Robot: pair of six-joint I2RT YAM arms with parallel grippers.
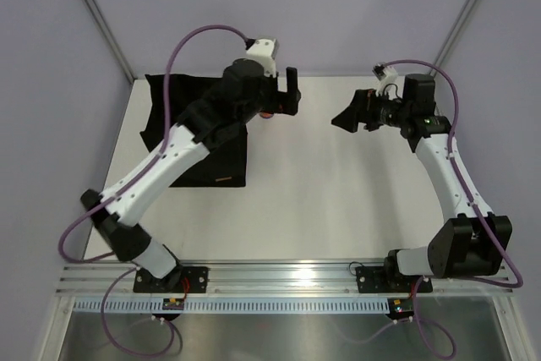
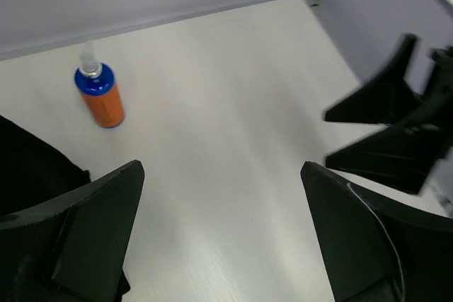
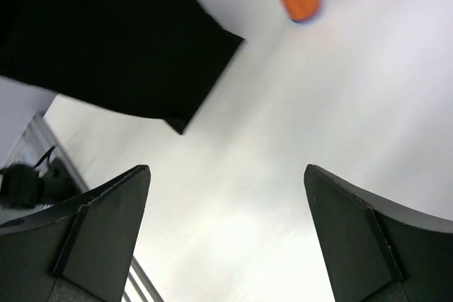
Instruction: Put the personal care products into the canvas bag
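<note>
**Two open claws hovering over a bench**

The left claw [image 1: 292, 90] and right claw [image 1: 348, 116] are facing each other, both gaping wide and holding nothing. An orange bottle [image 2: 100, 98] is standing upright near the bench's [image 1: 321, 200] far edge. It is just beside the black bag [image 1: 199, 137], which is lying toward the far left corner.

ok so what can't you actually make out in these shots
- orange bottle: top view, nearly all hidden under the left arm; right wrist view, top cut off by the upper edge, blurred.
- canvas bag: opening and contents, covered by that arm in the top view.
- any other bottles: in no view.
</note>
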